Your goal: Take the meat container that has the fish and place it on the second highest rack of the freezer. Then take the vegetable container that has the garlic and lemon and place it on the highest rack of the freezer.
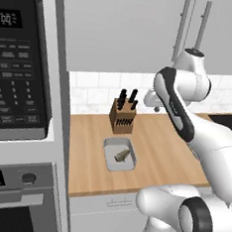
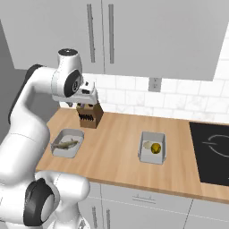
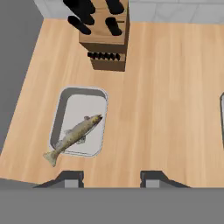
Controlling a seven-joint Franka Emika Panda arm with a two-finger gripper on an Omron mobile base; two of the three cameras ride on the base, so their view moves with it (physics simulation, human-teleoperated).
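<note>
The meat container (image 3: pixel 82 104) is a shallow grey tray on the wooden counter with a fish (image 3: pixel 75 135) lying in it, its tail over the near rim. My gripper (image 3: pixel 113 178) hovers high above the counter, just to the container's right, open with nothing between its fingertips. The left base view shows the same container (image 1: pixel 111 144) in front of the knife block. In the right base view it (image 2: pixel 72 133) sits at the counter's left end, and the hand (image 2: pixel 87 95) hangs above the knife block. The vegetable container (image 2: pixel 150 134) holds a garlic (image 2: pixel 147 145) and a lemon (image 2: pixel 155 148). The freezer is out of view.
A wooden knife block (image 3: pixel 105 41) stands behind the meat container near the tiled wall. A microwave (image 1: pixel 18 64) and an oven (image 1: pixel 11 198) fill the tall column at the left. A black cooktop (image 2: pixel 212 152) lies at the counter's right end. Cabinets hang overhead.
</note>
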